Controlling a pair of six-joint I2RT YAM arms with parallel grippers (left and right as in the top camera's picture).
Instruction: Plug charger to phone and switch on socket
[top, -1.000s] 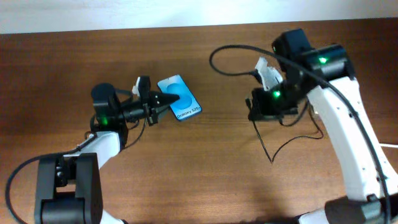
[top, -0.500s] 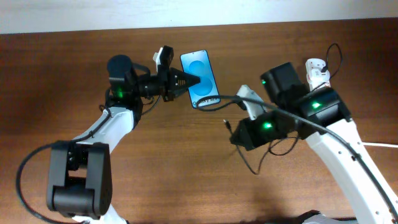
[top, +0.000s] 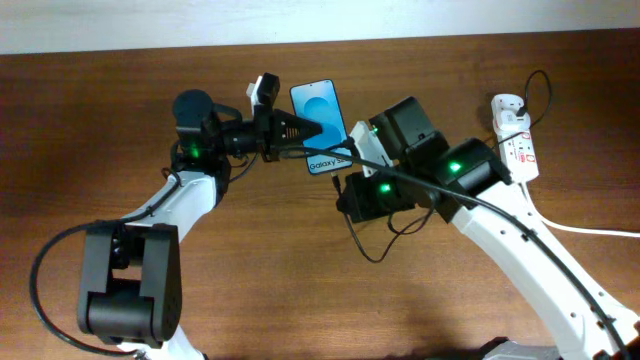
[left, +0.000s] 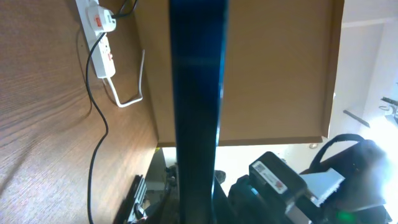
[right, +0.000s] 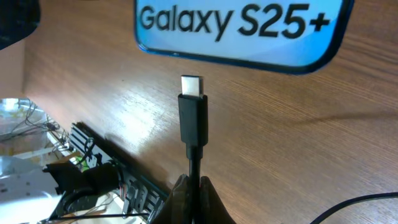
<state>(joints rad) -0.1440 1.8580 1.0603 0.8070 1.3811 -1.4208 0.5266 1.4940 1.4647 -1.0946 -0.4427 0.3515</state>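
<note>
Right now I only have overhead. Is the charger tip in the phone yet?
Observer: No. The right wrist view shows the charger tip just short of the phone bottom edge, with bare table showing between them.
Operator: Centred on that edge?
Observer: Not quite. The tip points at the edge left of its middle in that view.
Operator: Grip okay?
Observer: The right gripper is shut on the charger just behind its plug, which stands straight.
</note>
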